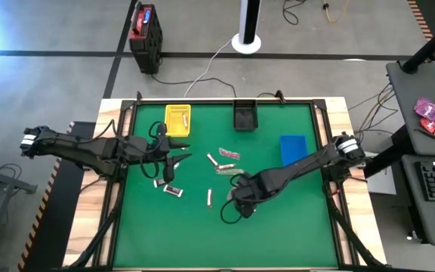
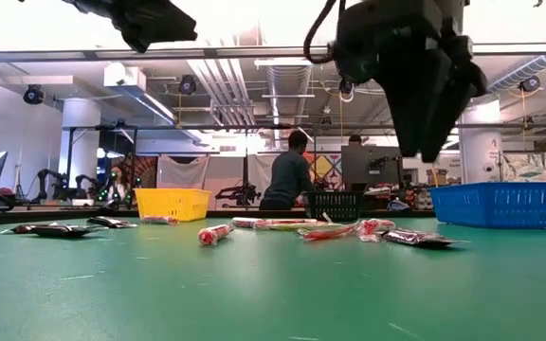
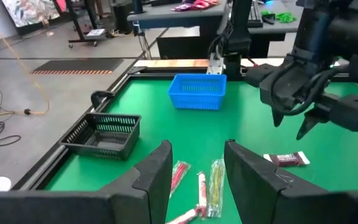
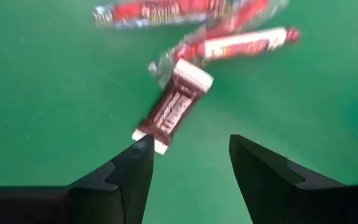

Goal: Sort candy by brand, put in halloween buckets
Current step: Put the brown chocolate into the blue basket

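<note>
Your right gripper (image 4: 188, 165) is hanging over mid-table with its fingers spread and nothing between them, pointing down at a dark brown bar (image 4: 173, 107) that is lying askew on the green mat (image 1: 278, 227). Red-wrapped candy (image 4: 244, 42) is sitting just beyond it, touching or nearly so; I cannot tell which. To do this well, you are turning the wrist until the fingers straddle the bar's narrow width, then dropping straight down so the far finger is not catching the red wrappers.

Your left gripper (image 3: 196, 177) is waiting open and empty near the yellow bucket (image 1: 177, 119).

The black bucket (image 1: 245, 117) and blue bucket (image 1: 293, 148) are sitting along the far side. Open mat is lying toward the near edge. Loose bars (image 1: 173, 190) are crowding the left centre, so you are better lifting high before crossing.
</note>
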Controlling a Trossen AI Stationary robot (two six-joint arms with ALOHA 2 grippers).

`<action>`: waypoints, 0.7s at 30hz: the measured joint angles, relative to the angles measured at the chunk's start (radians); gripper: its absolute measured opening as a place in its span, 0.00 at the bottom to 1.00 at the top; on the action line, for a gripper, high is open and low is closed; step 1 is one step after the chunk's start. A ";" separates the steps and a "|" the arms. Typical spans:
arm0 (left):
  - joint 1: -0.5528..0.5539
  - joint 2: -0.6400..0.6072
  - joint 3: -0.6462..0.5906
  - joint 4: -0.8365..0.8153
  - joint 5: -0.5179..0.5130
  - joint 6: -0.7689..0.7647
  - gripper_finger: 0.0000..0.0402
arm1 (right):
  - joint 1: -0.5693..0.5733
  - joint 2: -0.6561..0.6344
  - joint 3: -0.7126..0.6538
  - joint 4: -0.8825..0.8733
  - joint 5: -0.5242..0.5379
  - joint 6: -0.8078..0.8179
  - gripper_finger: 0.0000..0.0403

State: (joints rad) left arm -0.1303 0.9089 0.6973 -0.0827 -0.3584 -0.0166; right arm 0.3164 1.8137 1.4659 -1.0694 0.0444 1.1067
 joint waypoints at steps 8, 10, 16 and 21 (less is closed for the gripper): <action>0.000 0.000 -0.004 -0.030 0.000 -0.003 0.32 | -0.006 0.021 -0.055 0.065 0.007 0.076 0.50; 0.000 0.000 -0.004 -0.039 0.000 -0.010 0.32 | -0.007 0.020 -0.083 0.129 0.007 0.096 0.50; 0.000 0.003 -0.004 -0.045 0.000 -0.011 0.32 | -0.014 0.020 -0.135 0.211 0.006 0.106 0.50; 0.000 0.003 -0.004 -0.045 0.000 -0.011 0.32 | -0.014 0.021 -0.176 0.281 0.000 0.126 0.50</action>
State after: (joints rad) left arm -0.1303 0.9119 0.6933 -0.1276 -0.3580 -0.0277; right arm 0.3023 1.8343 1.2901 -0.7887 0.0444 1.2326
